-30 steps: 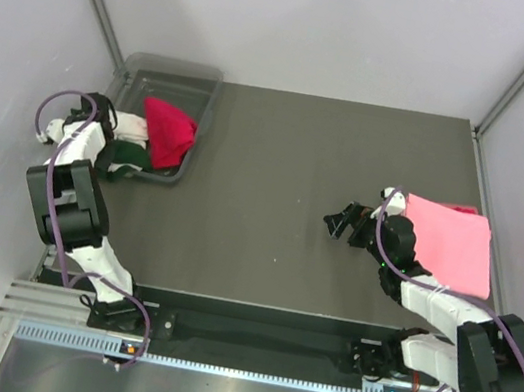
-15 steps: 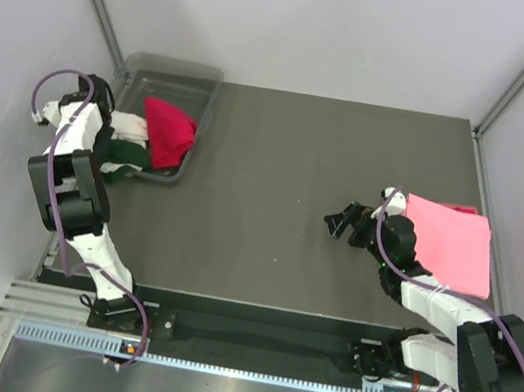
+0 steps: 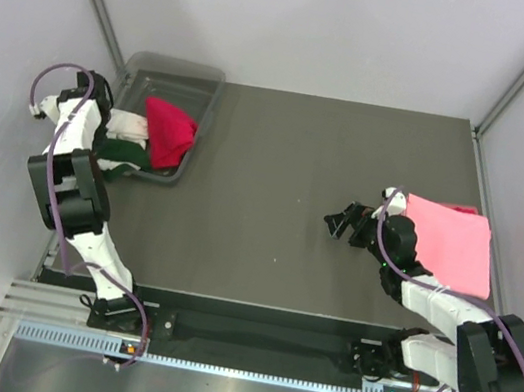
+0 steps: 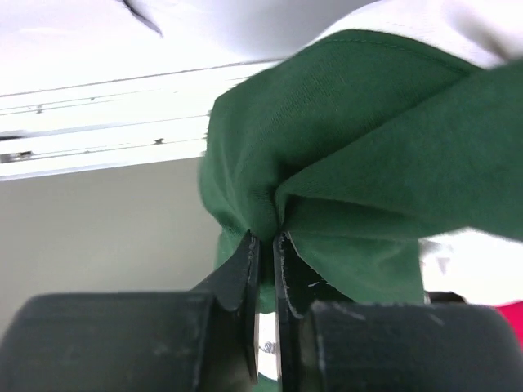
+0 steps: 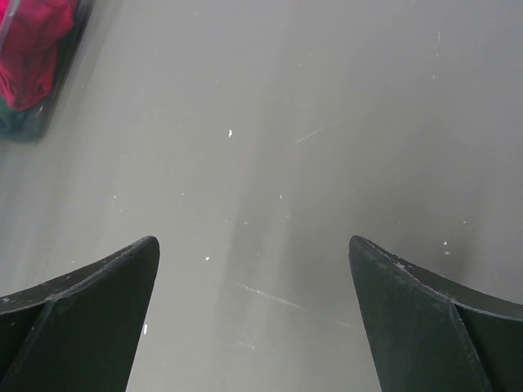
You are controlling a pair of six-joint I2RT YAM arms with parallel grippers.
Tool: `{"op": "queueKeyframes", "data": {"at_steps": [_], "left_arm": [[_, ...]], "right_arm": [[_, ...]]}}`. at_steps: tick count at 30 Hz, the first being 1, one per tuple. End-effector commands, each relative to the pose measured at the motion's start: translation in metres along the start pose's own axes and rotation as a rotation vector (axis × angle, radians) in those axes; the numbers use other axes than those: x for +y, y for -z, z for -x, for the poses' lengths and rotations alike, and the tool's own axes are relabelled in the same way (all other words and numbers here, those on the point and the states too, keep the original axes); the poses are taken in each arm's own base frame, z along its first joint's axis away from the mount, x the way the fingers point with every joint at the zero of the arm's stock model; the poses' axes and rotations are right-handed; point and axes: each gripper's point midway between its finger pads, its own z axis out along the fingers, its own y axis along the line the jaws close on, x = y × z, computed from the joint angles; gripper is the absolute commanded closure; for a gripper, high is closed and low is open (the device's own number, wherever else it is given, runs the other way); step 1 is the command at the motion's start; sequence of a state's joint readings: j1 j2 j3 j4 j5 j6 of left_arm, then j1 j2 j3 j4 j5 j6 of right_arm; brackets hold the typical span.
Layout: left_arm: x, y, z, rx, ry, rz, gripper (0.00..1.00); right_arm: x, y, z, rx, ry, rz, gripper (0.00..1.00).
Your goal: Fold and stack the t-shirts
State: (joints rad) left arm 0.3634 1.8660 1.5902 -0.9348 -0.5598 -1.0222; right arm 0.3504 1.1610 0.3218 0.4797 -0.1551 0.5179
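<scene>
My left gripper (image 4: 265, 238) is shut on the dark green sleeve (image 4: 351, 155) of the white and green t-shirt (image 3: 120, 146), which hangs over the near left edge of the grey bin (image 3: 184, 73). In the top view that gripper (image 3: 98, 116) sits at the bin's left side. A crumpled red t-shirt (image 3: 168, 131) lies in the bin. A folded pink t-shirt (image 3: 449, 243) lies at the right of the table, with a red edge (image 3: 463, 208) showing at its far side. My right gripper (image 3: 342, 221) is open and empty over bare table, left of the pink shirt.
The grey plastic bin stands at the table's far left corner. The enclosure's white walls close in on the left, back and right. In the right wrist view the red cloth (image 5: 33, 41) shows far off at the top left.
My left gripper has risen and pulled back toward the left wall, drawing the green sleeve with it. The right arm has not moved.
</scene>
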Motion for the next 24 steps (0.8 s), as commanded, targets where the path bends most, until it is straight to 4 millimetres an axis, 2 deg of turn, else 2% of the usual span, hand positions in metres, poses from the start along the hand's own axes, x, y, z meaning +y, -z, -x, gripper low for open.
{"op": "queueKeyframes", "data": {"at_steps": [1, 3, 5, 16, 22, 24], "left_arm": [[-0.007, 0.023, 0.023, -0.072, 0.062, -0.100, 0.94], [-0.010, 0.035, 0.030, -0.082, 0.088, -0.148, 0.94], [-0.011, 0.044, 0.034, -0.084, 0.112, -0.172, 0.99], [-0.018, 0.080, 0.048, -0.069, 0.185, -0.282, 1.00], [-0.026, 0.121, 0.069, -0.087, 0.230, -0.432, 1.00], [-0.028, 0.142, 0.080, -0.098, 0.244, -0.491, 1.00]], "right_arm": [[0.011, -0.004, 0.021, -0.056, 0.001, 0.041, 0.00], [0.010, -0.004, 0.022, -0.058, -0.001, 0.042, 0.00], [0.011, -0.005, 0.021, -0.053, -0.001, 0.044, 0.00], [0.011, -0.003, 0.022, -0.055, -0.001, 0.048, 0.00], [0.011, -0.004, 0.022, -0.054, -0.004, 0.052, 0.00], [0.011, -0.003, 0.021, -0.051, -0.004, 0.051, 0.00]]}}
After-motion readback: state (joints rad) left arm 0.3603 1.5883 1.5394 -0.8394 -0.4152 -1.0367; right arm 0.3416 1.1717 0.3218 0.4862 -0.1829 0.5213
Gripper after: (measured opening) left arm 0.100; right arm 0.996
